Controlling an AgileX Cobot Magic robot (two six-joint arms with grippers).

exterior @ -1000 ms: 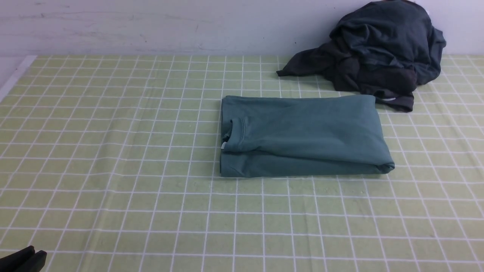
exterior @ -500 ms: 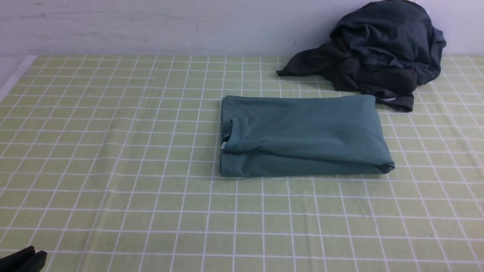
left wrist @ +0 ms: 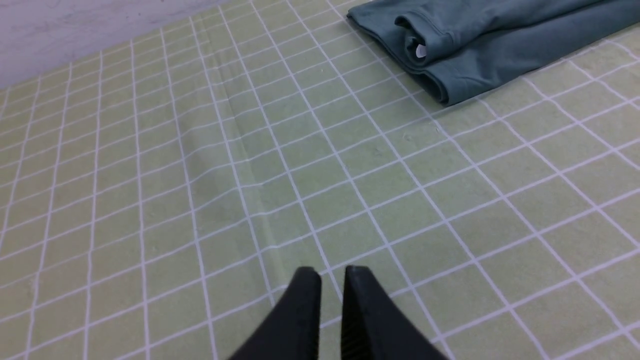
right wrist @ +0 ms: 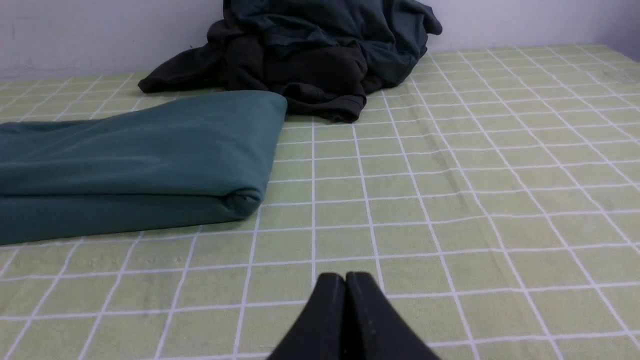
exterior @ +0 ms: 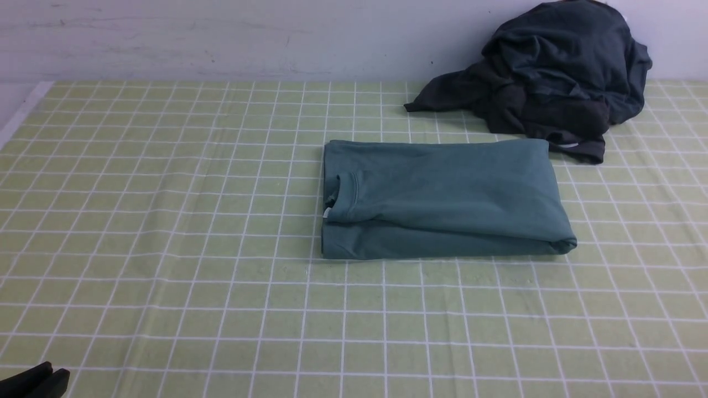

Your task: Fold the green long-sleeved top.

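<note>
Left gripper [left wrist: 331, 272] low in frame, fingers nearly together with a thin slit between, holding nothing. Right gripper [right wrist: 345, 277] pinched fully shut, also empty, above bare checked tablecloth [exterior: 166, 249]. Green long-sleeved top [exterior: 442, 199] folded into a neat rectangle right of centre, collar at its left edge. Dark clothes [exterior: 553, 72] heaped upper right against the wall [exterior: 221, 38], touching the top's far corner.

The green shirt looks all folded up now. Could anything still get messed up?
Maybe. The green top lies folded right beside the dark clothes pile; the two look like they touch at the far corner, so moving the pile could drag the fold open. The top layer bulges a little near the collar, so it might slide. Both arms are off it, which helps.
</note>
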